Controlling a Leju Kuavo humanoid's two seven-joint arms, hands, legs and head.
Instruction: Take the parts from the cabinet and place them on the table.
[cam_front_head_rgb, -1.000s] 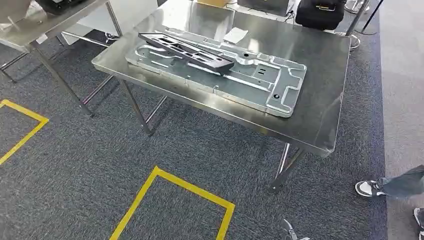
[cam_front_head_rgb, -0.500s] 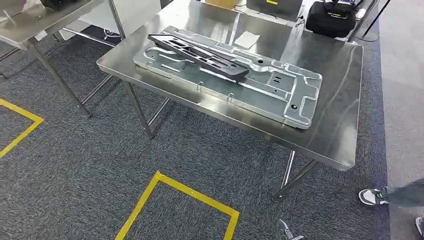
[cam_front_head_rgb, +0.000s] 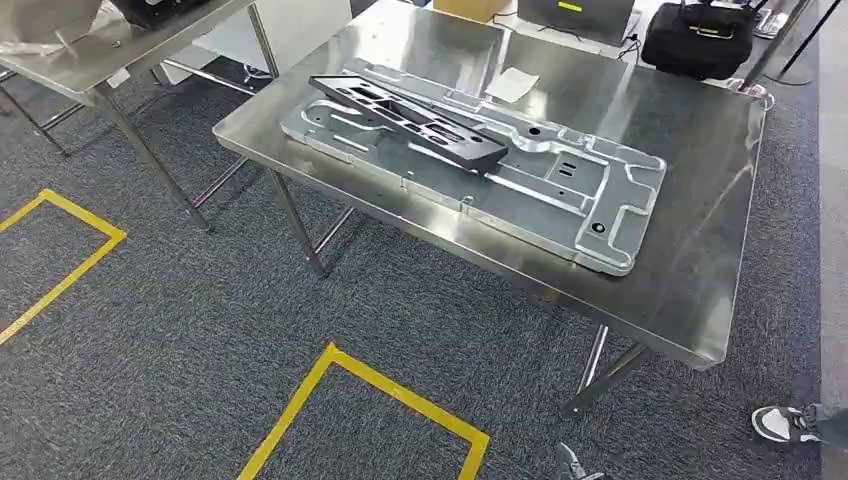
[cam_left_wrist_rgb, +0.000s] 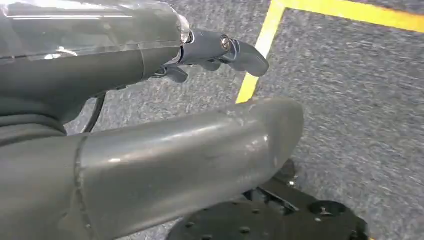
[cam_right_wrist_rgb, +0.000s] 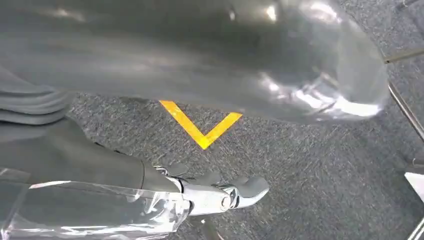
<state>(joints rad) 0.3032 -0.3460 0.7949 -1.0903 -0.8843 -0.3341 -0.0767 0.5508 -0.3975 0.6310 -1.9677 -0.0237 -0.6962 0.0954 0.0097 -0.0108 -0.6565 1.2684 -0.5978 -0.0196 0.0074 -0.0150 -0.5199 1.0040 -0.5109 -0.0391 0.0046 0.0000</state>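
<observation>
Grey carpet marked with yellow tape outlines surrounds a steel table standing ahead of the robot. On its top lies a large silver metal plate, and a dark elongated part rests on the plate toward its far left end. Both parts share roughly one long axis, running diagonally from the far left of the table toward its near right, about parallel to the near edge. A black bag sits beyond the table's far edge, a second table stands to the left, and a person's shoe appears at lower right. No cabinet is visible from this position. The left hand hangs low over the carpet with its fingers loosely apart and nothing between them. The right hand hangs likewise, its fingers apart and unloaded. Both hands are well apart from the table and below its top. Judged from the diagonal lie, the plate's near right end is closer to the right arm. The dark part lies toward the left arm's side.
</observation>
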